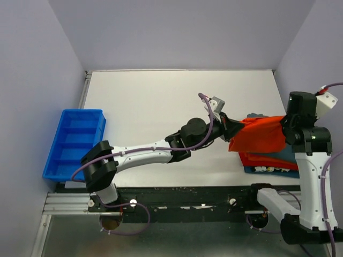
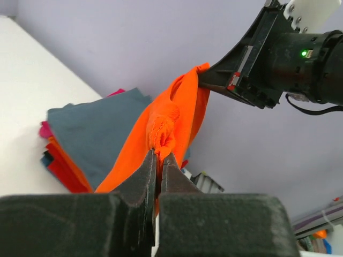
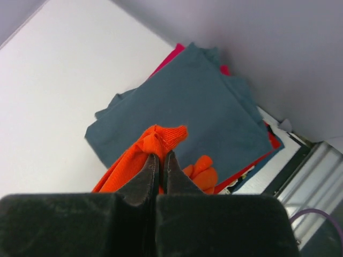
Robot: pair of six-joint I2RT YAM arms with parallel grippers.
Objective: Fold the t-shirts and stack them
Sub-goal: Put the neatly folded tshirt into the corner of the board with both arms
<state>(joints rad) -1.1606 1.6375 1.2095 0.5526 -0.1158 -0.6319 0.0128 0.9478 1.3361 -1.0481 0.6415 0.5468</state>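
Observation:
The bright orange-red t-shirt (image 1: 260, 134) hangs stretched in the air between my two grippers, above a stack of folded shirts (image 1: 268, 160) at the table's right. The left gripper (image 1: 231, 124) is shut on its left edge; in the left wrist view the cloth (image 2: 177, 115) bunches at the fingertips (image 2: 158, 155). The right gripper (image 1: 284, 122) is shut on its right edge, cloth (image 3: 155, 140) pinched at the fingertips (image 3: 159, 156). The dark teal shirt (image 3: 193, 101) lies folded on top of the stack, with red and blue shirts under it.
A rigid blue plastic bin (image 1: 75, 142) stands at the table's left edge. The white table (image 1: 161, 107) is walled by lavender panels. A black rail (image 1: 187, 195) runs along the near edge.

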